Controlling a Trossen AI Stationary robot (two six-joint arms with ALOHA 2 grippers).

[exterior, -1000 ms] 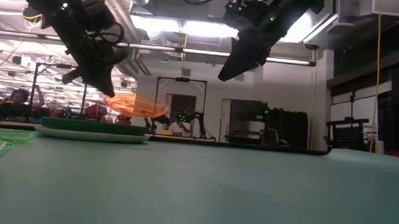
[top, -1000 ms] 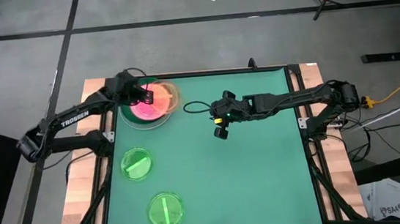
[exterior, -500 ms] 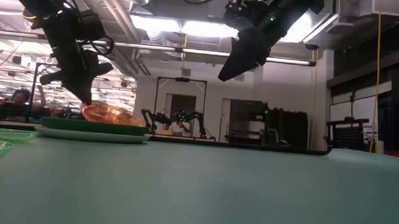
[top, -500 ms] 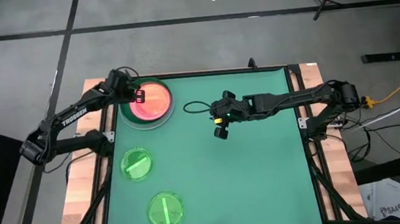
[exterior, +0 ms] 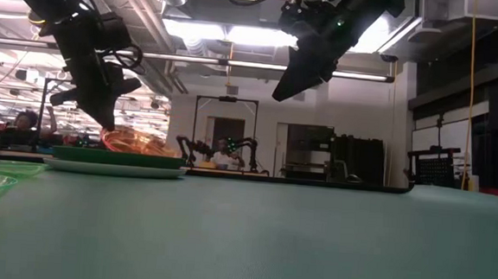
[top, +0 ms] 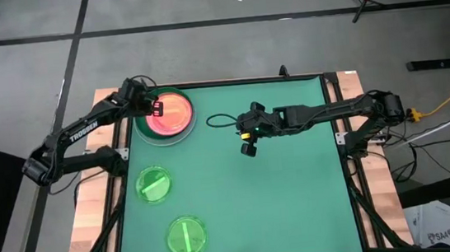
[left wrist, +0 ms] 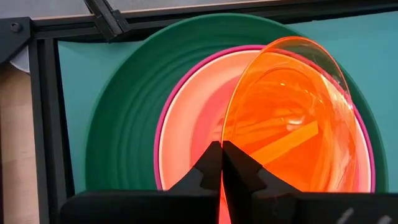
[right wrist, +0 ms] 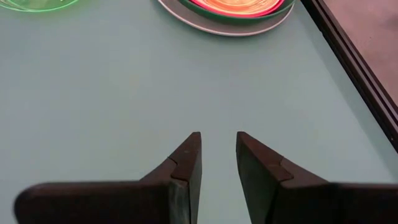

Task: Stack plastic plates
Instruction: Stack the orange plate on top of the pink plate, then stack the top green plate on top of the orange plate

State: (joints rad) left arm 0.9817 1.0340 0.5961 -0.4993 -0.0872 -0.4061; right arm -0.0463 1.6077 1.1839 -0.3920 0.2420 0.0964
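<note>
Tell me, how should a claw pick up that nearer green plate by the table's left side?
By its thin raised rim, I'd say. The green plate lies flat on the mat, so only the edge gives the fingers something to pinch. The left claw, already pinching the orange plate, could come straight down over the rim.
</note>
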